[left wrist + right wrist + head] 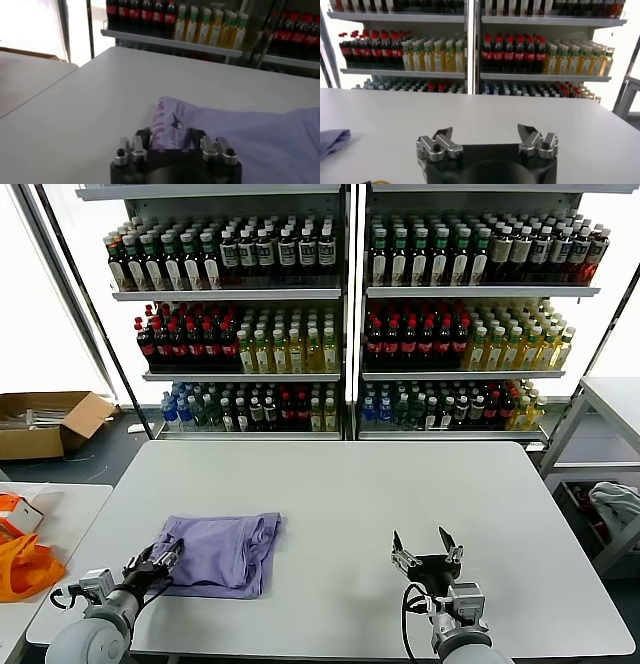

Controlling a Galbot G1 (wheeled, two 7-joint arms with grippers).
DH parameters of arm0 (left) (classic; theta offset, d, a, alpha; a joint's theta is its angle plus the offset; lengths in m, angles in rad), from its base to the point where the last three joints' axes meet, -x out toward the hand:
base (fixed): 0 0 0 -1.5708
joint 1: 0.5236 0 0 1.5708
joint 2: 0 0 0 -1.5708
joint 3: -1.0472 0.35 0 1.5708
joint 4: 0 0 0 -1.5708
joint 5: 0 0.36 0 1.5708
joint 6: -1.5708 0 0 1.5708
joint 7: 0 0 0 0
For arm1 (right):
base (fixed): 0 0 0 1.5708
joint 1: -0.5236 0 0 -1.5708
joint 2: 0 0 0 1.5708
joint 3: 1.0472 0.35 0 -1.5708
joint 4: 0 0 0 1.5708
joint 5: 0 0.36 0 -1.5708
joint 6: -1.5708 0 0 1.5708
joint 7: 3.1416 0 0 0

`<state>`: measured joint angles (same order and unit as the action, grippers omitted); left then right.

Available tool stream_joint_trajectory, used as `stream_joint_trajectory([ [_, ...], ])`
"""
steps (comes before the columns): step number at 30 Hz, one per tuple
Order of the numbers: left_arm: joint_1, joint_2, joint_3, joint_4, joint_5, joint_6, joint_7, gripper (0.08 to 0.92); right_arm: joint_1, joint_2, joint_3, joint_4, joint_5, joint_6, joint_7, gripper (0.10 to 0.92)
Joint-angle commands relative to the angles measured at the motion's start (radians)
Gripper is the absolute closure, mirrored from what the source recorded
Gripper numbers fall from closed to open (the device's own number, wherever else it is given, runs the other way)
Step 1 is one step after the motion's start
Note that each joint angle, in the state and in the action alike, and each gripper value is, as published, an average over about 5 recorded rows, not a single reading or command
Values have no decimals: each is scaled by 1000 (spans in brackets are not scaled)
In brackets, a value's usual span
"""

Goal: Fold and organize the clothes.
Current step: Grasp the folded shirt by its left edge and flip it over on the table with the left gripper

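Note:
The clothes are one lavender T-shirt [225, 549], lying folded into a rough rectangle on the near left of the grey table [400, 484]. My left gripper [168, 557] is at its near-left corner. In the left wrist view the gripper [170, 137] has narrowed onto a raised fold of the shirt [250, 135]. That fold is turned up, shows small dark cartoon figures, and fills the gap between the fingers. My right gripper [428, 546] hovers open over bare table at the near right, holding nothing [485, 132]. The shirt's edge [332, 140] shows far off in the right wrist view.
Bright orange fabric [20, 569] lies on a side table at the left. Drink shelves [345, 314] stand behind the table, and a cardboard box [45, 419] sits on the floor at the left. A grey-white cloth [615, 504] lies under a stand at the right.

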<state>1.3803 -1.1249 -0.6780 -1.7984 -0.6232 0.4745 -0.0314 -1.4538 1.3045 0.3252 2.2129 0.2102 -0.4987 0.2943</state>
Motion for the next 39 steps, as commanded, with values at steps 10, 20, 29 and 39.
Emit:
stream_joint_trajectory([
  [10,16,-16,-2,-12,-5,-21,14,739,8,-1,-1,-8,1,-1,3,203],
  [20,19,53,-152,-46,-22,-31,23,890,20,-5,5,-12,10,-1,6,203],
  [29,17,312,-409,-45,40,-44,80,890,25,-17,9,-20,24,0,6,203],
  [39,8,298,-279,-270,261,-37,109,890,5,-11,17,-29,23,8,6,203],
])
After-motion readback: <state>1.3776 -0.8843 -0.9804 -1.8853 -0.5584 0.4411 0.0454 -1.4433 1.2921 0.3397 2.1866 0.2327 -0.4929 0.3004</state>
